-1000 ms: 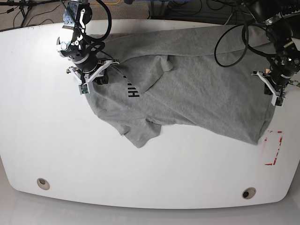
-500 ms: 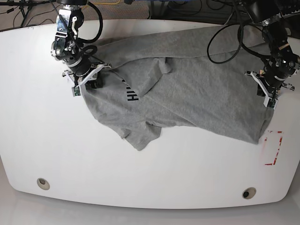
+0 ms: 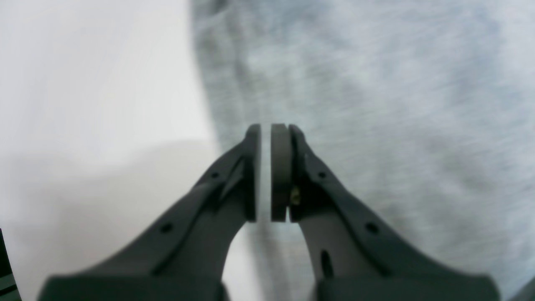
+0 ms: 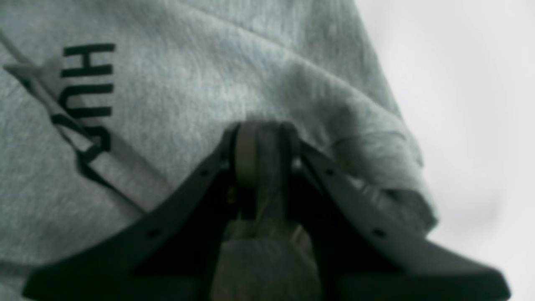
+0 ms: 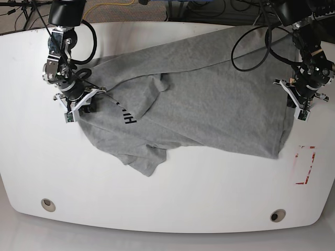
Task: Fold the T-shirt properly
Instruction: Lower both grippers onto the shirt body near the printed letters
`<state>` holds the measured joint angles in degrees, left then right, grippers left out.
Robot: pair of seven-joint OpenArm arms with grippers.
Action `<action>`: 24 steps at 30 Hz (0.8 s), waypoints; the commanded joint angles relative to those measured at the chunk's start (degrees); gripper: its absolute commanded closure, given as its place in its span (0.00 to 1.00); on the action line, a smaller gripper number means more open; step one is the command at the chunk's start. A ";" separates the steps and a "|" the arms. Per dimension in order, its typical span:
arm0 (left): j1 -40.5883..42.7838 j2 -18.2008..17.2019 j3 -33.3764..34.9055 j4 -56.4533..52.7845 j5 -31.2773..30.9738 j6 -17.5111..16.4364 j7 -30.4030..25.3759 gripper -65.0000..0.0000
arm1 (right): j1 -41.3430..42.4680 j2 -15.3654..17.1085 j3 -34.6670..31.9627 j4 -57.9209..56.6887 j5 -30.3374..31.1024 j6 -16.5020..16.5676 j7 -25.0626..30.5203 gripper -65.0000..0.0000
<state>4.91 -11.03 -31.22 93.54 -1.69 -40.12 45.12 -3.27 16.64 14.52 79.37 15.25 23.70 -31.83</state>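
The grey T-shirt (image 5: 209,104) lies crumpled across the white table (image 5: 172,209), chest letters (image 5: 127,116) up and one sleeve folded near the front. At its left end my right gripper (image 5: 81,103) is shut on a bunch of cloth. The right wrist view shows that gripper (image 4: 261,129) with T-shirt (image 4: 209,62) fabric pinched between its pads, beside the black letters (image 4: 85,83). At the shirt's right edge my left gripper (image 5: 299,107) is shut. In the left wrist view this gripper (image 3: 266,129) has a thin pale strip of the T-shirt (image 3: 397,104) edge between its pads.
A red-marked rectangle (image 5: 305,164) sits on the table in front of the left arm. Two round holes (image 5: 48,204) (image 5: 278,215) lie near the front edge. Black cables (image 5: 251,47) hang over the shirt's far right part.
My right gripper has moved left, dragging the shirt's left end and the letters with it. The whole shirt has slid left. My left gripper has shifted slightly left with the right edge.
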 commanded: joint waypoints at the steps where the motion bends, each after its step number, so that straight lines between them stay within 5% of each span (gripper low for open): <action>1: -0.73 -0.89 0.76 0.84 -0.55 0.12 -1.04 0.97 | 0.67 1.86 0.29 -0.03 -1.49 -1.33 -2.32 0.84; 11: -0.56 -0.80 2.61 0.92 -0.72 0.12 -1.04 0.96 | 0.59 2.92 -0.06 4.36 -1.49 -1.33 -2.50 0.79; 20: -0.47 -0.80 2.61 1.28 -0.90 0.12 -1.04 0.96 | -2.23 -0.34 0.38 18.08 -1.49 -1.51 -6.71 0.19; 24: -0.47 -0.71 2.61 2.24 -0.99 0.12 -0.95 0.91 | -5.66 -1.04 3.10 24.14 -0.96 -1.59 -8.21 0.13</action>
<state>5.04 -11.00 -28.42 93.73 -2.09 -40.12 45.21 -7.90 14.87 15.64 100.01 13.96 22.61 -40.40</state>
